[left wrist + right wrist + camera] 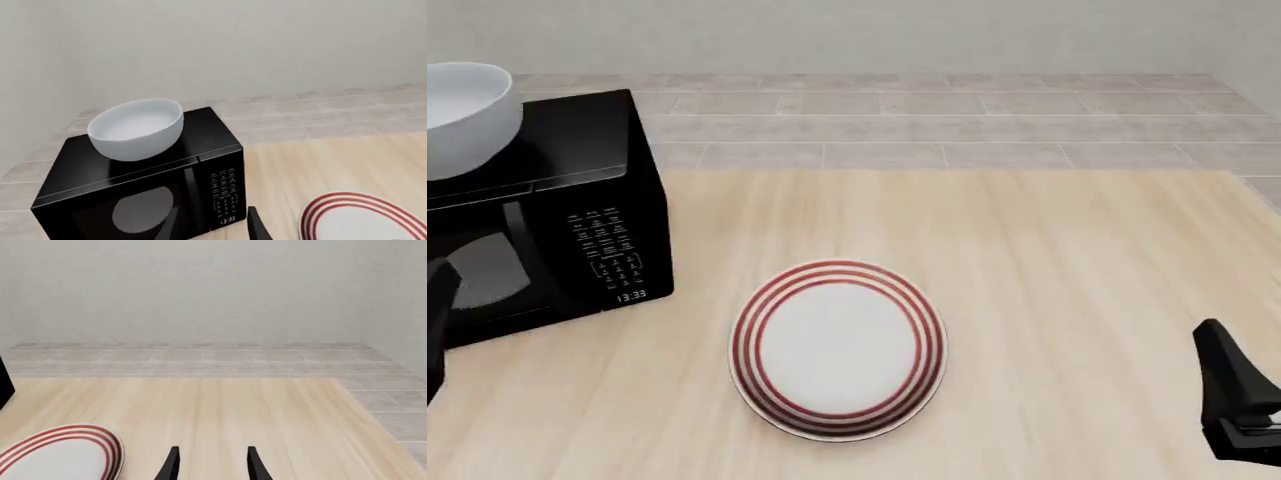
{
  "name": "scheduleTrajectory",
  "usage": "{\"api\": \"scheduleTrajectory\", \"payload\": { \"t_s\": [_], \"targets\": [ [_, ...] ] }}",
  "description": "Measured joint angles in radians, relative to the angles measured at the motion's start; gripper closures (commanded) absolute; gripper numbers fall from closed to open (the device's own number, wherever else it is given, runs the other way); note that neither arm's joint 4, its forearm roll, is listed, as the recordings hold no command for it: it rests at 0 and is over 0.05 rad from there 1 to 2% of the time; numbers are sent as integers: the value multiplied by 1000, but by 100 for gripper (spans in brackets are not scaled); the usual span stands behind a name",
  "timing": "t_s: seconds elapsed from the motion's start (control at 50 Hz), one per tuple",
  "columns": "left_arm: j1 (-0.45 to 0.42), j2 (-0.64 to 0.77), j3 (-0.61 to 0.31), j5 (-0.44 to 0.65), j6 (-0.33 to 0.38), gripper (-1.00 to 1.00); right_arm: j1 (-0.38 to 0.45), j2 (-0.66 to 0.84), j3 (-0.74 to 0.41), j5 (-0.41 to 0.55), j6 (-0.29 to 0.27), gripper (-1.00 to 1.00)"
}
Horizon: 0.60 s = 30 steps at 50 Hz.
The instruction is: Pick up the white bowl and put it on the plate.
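Nothing of the task looks done yet: the white bowl (pixel 137 129) sits upright on top of the black microwave (pixel 143 187) at the far left of the table (pixel 1068 300), well apart from the plate (pixel 838 349), which lies flat and bare near the table's middle. All that is left is the whole job: reach the bowl, grip it, lift it off the microwave, carry it across and set it down on the plate. The left gripper (pixel 212 227) hangs low in front of the microwave door, its fingers parted and empty, aimed toward the bowl but well short of it and below its level. The right gripper (pixel 210 465) rests low over the bare table at the near right, fingers likewise spread with nothing between them, the plate off to its side. Judging by position, the left arm is the better placed to take the bowl.
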Motion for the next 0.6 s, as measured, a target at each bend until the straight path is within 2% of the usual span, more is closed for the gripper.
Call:
{"api": "scheduleTrajectory", "payload": {
  "t_s": [0.3,0.6],
  "targets": [
    [3,121,-339,241,261,-100,0,0,0,0,0,-100],
    [14,248,-593,441,535,-100,0,0,0,0,0,-100]
  ]
}}
